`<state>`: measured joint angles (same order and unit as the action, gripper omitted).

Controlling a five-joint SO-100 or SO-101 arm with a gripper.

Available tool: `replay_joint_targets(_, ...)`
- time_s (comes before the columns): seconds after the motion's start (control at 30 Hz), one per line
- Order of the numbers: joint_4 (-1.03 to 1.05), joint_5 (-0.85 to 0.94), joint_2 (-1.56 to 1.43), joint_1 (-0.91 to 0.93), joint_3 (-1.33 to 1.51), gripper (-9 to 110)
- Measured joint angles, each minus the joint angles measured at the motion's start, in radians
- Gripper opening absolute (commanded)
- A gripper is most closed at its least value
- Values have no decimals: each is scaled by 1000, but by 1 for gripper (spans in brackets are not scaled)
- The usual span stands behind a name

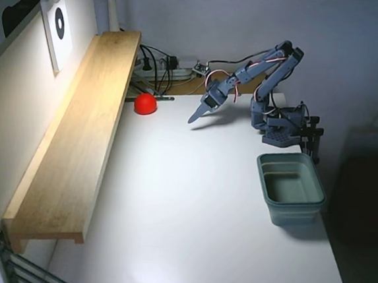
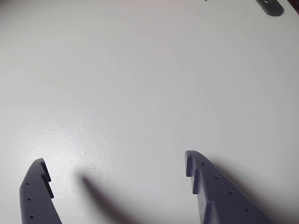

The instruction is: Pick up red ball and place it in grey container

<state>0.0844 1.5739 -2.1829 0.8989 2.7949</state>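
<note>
Red ball [image 1: 145,103] sits near the table's [image 1: 189,214] far edge in the fixed view, just beside the wooden shelf [image 1: 76,145] and the cables [image 1: 157,69], well left of my gripper [image 1: 196,117]. Its jaws stand wide apart and empty; the wrist view shows only bare tabletop between the fingers [image 2: 210,186]. The grey container [image 1: 291,188] waits empty near the arm's base. I judge a sloppy approach could nudge the ball so it rolls under the shelf or into the cables

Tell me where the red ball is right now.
In the fixed view the red ball sits at the far left of the white table, beside the wooden shelf and left of the claw; the wrist view misses it.
</note>
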Motion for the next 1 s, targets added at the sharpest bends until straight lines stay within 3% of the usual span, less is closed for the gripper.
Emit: replay_joint_targets(1.0, 0, 0, 0, -40, 0, 38)
